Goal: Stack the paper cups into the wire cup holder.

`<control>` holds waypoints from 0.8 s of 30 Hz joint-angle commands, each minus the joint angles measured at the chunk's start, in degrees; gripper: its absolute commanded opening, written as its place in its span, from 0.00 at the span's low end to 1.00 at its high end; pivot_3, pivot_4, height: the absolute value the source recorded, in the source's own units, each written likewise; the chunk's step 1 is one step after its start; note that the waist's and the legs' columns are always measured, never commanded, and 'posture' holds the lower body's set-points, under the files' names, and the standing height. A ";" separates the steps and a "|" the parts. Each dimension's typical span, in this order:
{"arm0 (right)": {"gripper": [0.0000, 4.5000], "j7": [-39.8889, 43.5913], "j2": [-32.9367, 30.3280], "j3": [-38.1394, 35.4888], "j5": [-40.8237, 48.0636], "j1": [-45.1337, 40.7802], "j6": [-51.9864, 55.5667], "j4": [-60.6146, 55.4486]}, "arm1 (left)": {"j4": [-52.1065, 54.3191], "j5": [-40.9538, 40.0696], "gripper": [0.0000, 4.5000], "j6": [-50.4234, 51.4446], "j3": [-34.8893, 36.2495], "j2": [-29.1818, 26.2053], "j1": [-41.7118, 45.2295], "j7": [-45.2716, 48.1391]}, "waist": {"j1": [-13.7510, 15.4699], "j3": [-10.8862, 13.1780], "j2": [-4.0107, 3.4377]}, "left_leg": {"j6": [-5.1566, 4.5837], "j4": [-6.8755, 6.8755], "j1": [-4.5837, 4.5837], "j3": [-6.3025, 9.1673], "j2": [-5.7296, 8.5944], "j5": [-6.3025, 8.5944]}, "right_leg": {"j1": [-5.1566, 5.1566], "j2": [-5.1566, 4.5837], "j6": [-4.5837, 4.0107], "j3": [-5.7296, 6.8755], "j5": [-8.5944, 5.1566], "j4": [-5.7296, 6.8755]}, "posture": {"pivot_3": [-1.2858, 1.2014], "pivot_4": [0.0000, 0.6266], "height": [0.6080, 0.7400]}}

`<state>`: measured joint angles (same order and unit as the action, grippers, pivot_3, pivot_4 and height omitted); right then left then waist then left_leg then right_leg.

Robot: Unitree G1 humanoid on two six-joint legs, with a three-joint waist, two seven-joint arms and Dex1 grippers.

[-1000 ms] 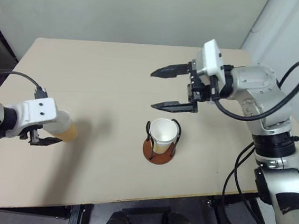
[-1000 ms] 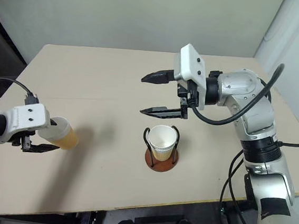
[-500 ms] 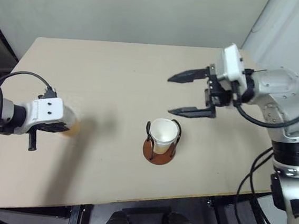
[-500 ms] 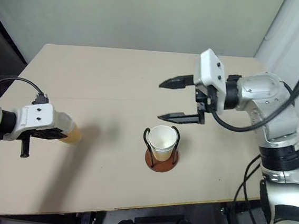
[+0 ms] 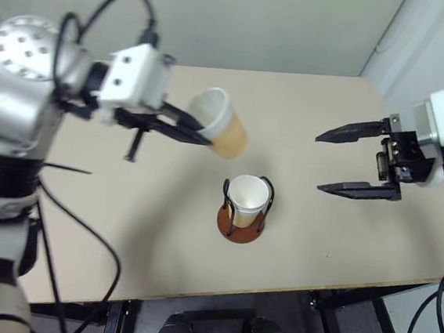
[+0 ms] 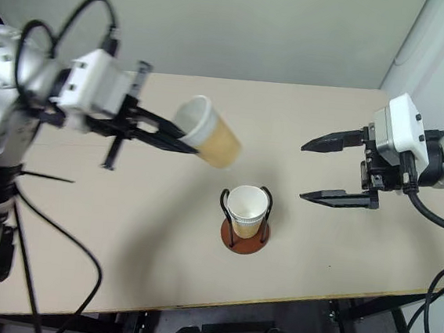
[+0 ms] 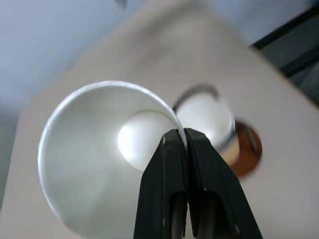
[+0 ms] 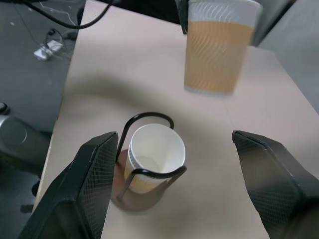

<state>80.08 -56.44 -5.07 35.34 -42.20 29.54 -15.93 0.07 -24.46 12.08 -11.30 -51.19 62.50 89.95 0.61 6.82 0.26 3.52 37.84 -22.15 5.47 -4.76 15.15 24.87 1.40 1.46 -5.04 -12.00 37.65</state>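
Note:
A tan paper cup (image 5: 223, 126) hangs tilted in the air above the table, up and left of the wire cup holder (image 5: 242, 222). My left gripper (image 5: 196, 133) is shut on its white rim, the fingers (image 7: 175, 164) pinching the rim wall. The holder's reddish-brown base disc (image 6: 244, 240) and black wire loops stand at mid-table with another paper cup (image 6: 246, 209) upright inside. My right gripper (image 5: 323, 162) is open and empty, well to the right of the holder. The right wrist view shows the held cup (image 8: 218, 47) beyond the holder (image 8: 147, 169).
The beige table (image 5: 122, 228) has its front edge near me and its right edge under my right arm. A pale wall stands behind the table's far edge. Dark floor with cables (image 8: 45, 45) lies beside the table.
My left gripper shut on the cup's rim at the table's left, then lifted it and swung it right toward the holder. My right gripper drew back to the right, still open.

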 commanded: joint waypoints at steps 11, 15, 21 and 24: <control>0.84 -5.99 -5.84 -8.58 3.78 7.02 3.78 -9.08 | -5.13 1.58 0.02 -15.26 -17.55 2.83 5.20 2.55 | 0.29 0.06 -0.16 | -0.44 0.29 -0.27 0.08 0.01 0.28 | -0.22 0.03 0.68 -0.03 0.17 -0.73 | 0.52 0.24 1.00; 0.84 -7.19 -6.53 -8.89 4.00 8.25 3.93 -9.94 | -4.74 0.35 0.02 -16.28 -19.51 2.33 5.53 2.55 | 0.55 0.06 -0.16 | -0.63 0.31 -0.32 0.07 0.02 0.40 | -0.22 0.03 0.76 -0.04 0.12 -0.75 | 0.52 0.24 1.00; 0.84 -8.04 -7.07 -8.82 4.00 9.42 3.51 -10.32 | -4.63 -0.06 0.16 -17.41 -21.35 1.90 5.97 2.55 | 0.64 0.06 -0.16 | -0.82 0.37 -0.32 0.06 0.04 0.50 | -0.25 0.04 0.80 -0.03 0.13 -0.73 | 0.52 0.24 1.00; 0.84 -8.38 -7.05 -8.48 3.92 9.63 3.24 -10.42 | -4.68 -0.32 0.39 -17.37 -21.61 1.75 6.09 2.55 | 0.64 0.06 -0.16 | -0.82 0.41 -0.31 0.06 0.05 0.50 | -0.29 0.04 0.81 -0.03 0.14 -0.73 | 0.52 0.24 1.00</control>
<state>72.44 -62.57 -11.11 38.64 -32.23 33.50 -25.22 -5.54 -23.49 -4.53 -33.11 -48.92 66.65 90.22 1.25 6.87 0.10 2.70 38.25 -22.47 5.53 -4.71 15.65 24.58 1.45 2.27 -5.07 -11.86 36.92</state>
